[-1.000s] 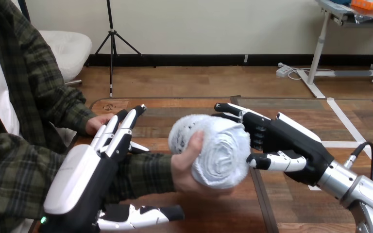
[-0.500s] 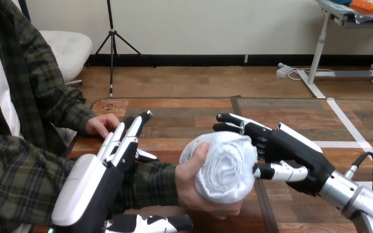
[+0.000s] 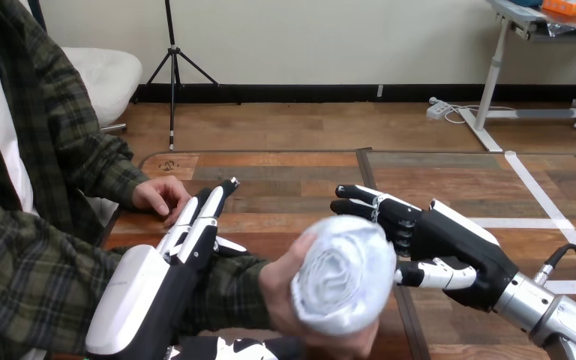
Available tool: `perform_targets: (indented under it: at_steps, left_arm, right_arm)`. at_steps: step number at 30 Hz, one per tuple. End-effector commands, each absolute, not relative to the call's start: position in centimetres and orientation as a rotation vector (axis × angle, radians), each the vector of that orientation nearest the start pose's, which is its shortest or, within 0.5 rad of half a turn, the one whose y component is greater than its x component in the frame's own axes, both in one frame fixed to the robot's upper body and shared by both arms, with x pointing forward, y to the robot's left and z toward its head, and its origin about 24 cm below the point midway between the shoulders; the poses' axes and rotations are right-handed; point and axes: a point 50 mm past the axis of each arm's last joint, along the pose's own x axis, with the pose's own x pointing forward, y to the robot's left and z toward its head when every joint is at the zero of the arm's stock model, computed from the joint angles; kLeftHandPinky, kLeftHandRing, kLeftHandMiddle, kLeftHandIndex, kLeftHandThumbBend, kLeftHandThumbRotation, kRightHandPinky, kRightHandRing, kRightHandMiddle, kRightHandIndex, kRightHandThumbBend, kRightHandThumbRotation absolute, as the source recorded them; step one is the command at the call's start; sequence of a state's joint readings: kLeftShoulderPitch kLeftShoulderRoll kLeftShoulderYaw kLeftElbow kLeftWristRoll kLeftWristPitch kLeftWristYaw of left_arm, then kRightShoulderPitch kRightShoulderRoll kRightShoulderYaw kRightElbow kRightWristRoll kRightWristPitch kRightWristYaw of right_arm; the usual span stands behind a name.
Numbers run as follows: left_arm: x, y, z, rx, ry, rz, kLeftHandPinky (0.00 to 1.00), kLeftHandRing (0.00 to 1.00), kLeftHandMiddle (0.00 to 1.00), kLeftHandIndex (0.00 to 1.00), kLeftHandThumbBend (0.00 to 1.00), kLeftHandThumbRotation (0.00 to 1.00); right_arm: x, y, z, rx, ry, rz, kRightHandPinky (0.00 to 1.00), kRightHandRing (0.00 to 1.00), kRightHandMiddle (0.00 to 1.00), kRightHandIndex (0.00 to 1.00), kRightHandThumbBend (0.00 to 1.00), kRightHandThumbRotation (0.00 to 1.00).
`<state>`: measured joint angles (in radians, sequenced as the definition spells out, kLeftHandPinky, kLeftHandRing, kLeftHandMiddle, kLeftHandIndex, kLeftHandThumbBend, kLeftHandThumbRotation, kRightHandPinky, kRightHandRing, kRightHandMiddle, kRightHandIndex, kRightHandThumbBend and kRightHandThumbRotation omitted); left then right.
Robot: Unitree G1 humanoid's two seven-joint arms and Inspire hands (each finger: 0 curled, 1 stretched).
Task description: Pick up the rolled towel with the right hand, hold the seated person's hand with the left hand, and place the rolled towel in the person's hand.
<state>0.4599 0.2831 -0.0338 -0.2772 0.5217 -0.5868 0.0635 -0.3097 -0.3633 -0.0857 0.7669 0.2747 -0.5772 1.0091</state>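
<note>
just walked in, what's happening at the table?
The person's hand at the view's middle grips the rolled towel over the table. The robot's right hand is open beside the towel, not gripping it. Its left hand lies along the person's forearm, fingers straight. The person's hand at the view's left rests on the table.

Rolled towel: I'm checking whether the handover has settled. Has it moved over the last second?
Yes. The rolled towel, gripped in the person's hand, has come down the view, toward the table's near edge.
</note>
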Motion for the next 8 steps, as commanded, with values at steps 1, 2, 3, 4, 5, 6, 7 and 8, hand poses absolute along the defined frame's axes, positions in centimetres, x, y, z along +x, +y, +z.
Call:
perform_targets:
  at_steps: [1,2,3,4,5,6,7,8]
  left_arm:
    - [15.32,14.49,8.18,0.679,-0.533,-0.270,0.90,0.98,1.00,1.00,1.00,0.52]
    - [15.32,14.45,8.23,0.677,-0.533,-0.272,0.90,0.98,1.00,1.00,1.00,0.52]
    - [15.32,14.42,8.26,0.677,-0.533,-0.273,0.89,0.98,1.00,1.00,1.00,0.52]
    - [15.32,14.40,8.28,0.676,-0.533,-0.274,0.89,0.98,1.00,1.00,1.00,0.51]
    - [15.32,14.37,8.32,0.672,-0.534,-0.279,0.89,0.98,1.00,1.00,1.00,0.51]
    - [15.34,14.37,8.34,0.669,-0.534,-0.282,0.89,0.98,1.00,1.00,1.00,0.51]
    - [15.35,14.38,8.35,0.667,-0.534,-0.284,0.89,0.98,1.00,1.00,1.00,0.50]
    - [15.35,14.37,8.37,0.669,-0.535,-0.285,0.89,0.98,1.00,1.00,1.00,0.50]
  right_arm:
    - [28.37,-22.40,4.17,-0.189,-0.169,0.761,0.98,0.96,0.92,0.93,1.00,0.54]
    - [28.34,-22.41,4.18,-0.191,-0.171,0.762,0.98,0.96,0.92,0.93,1.00,0.54]
    - [28.33,-22.41,4.19,-0.192,-0.171,0.762,0.98,0.96,0.92,0.93,1.00,0.54]
    - [28.31,-22.41,4.19,-0.193,-0.172,0.762,0.98,0.96,0.92,0.93,1.00,0.54]
    - [28.29,-22.41,4.20,-0.194,-0.173,0.762,0.98,0.96,0.92,0.93,1.00,0.54]
    - [28.29,-22.39,4.19,-0.194,-0.174,0.762,0.98,0.96,0.92,0.93,1.00,0.54]
    - [28.28,-22.37,4.18,-0.194,-0.175,0.762,0.98,0.96,0.92,0.93,1.00,0.54]
    - [28.27,-22.37,4.18,-0.195,-0.175,0.762,0.98,0.96,0.92,0.93,1.00,0.54]
